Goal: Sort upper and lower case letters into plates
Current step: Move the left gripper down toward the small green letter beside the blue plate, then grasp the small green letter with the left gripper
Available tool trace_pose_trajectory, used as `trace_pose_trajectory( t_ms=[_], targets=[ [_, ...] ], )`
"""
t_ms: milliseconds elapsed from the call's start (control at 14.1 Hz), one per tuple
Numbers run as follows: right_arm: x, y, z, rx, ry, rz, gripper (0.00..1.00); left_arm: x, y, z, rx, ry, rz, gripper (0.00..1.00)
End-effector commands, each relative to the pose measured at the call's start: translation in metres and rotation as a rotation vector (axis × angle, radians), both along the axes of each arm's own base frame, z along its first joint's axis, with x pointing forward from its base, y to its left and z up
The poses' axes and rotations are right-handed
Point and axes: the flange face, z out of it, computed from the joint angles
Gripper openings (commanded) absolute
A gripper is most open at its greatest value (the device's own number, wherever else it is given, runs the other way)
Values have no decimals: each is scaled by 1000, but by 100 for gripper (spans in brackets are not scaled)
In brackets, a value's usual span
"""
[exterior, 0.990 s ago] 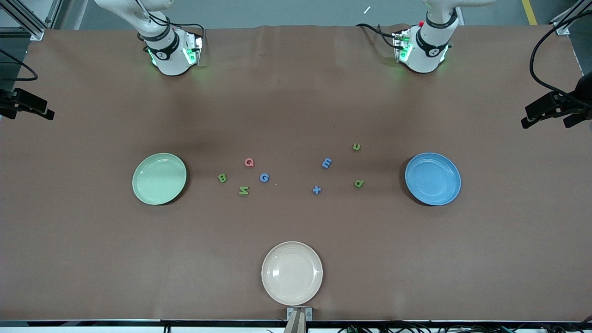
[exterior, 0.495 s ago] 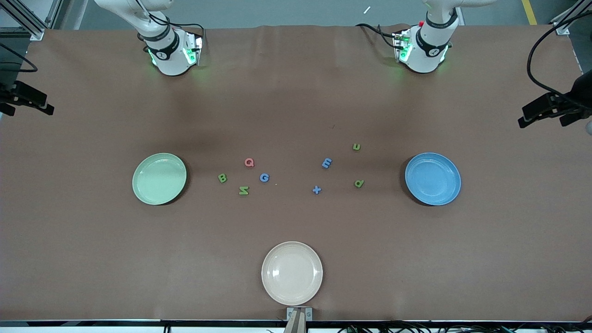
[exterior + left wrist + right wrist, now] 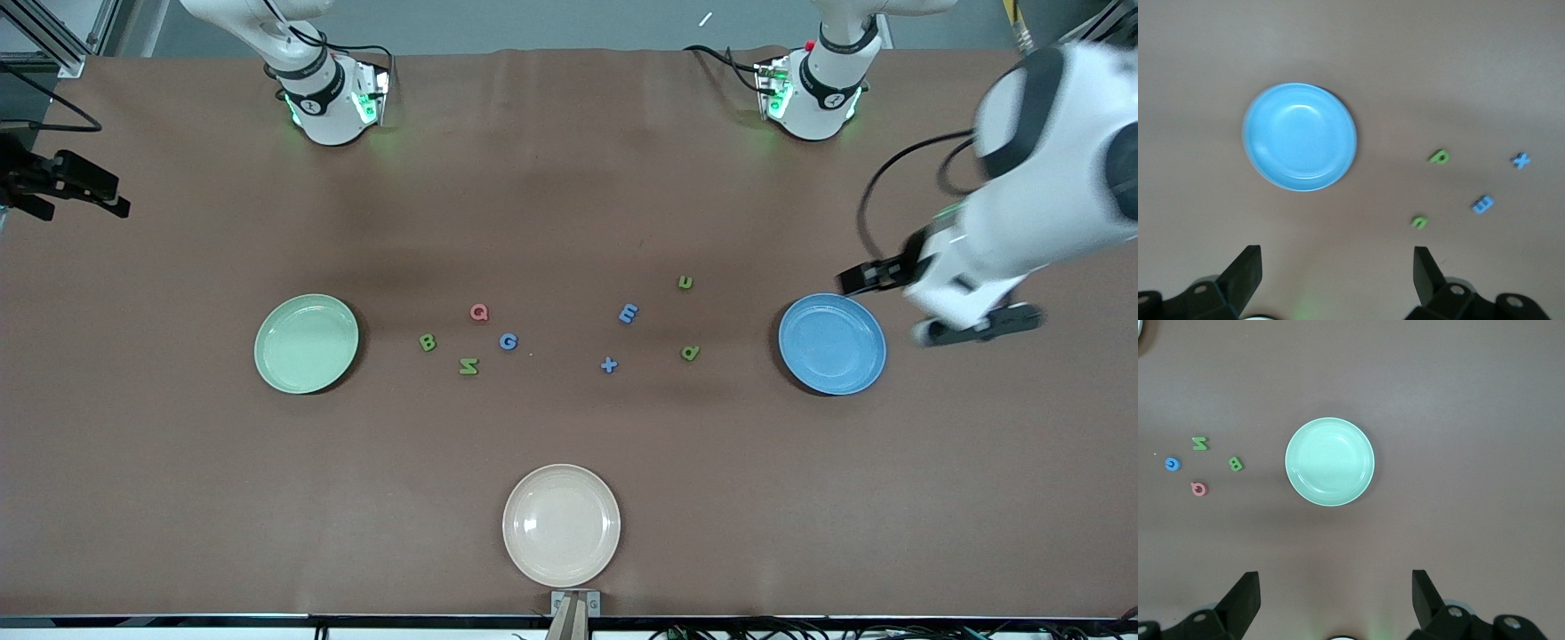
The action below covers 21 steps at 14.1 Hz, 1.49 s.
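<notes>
Two plates flank the scattered letters: the light green plate point(image 3: 307, 343) toward the right arm's end, the blue plate point(image 3: 832, 343) toward the left arm's end. Left pincer point(image 3: 1337, 273) hangs wide open, empty, above the surface point(image 3: 569, 204) beside the blue plate. Right pincer point(image 3: 1335, 593) is wide open, empty, beside the green plate.

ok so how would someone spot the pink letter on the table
Start at the round light green plastic plate toward the right arm's end of the table. Beside it lies a cluster of four small foam letters; the pink letter Q is the one farthest from the front camera. It is the only pink letter; its neighbours are green or blue.
</notes>
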Motion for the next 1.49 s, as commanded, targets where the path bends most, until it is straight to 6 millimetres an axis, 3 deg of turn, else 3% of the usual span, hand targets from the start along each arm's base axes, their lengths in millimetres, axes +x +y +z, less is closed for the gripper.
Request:
trace_pose_trajectory(
  t_ms=[0, 141, 354, 424, 778, 919, 1415],
  targets=[
    [-11, -4, 2, 4, -3, -12, 100, 11, -51, -51, 29, 16, 83, 100],
    [-11, -11, 3, 3, -5, -12, 100, 11, -83, -85, 54, -4, 214, 100],
    [-11, -9, 2, 3, -3, -9, 100, -4, -130, -130, 67, -96, 393, 100],
    [-11, -8, 2, 3, -3, -6, 100, -10, -137, -145, 89, -128, 422, 100],
    [-12, 2, 3, -9, -3, 4, 100, -25, -153, -234, 61, -170, 666, 100],
    [-12, 3, 4, -9, -5, 5, 100, -27, -160, -268, 51, -171, 679, 100],
    [-12, 1, 4, -9, -6, 5, 100, -40, -158, -326, 64, -212, 720, 94]
  ],
)
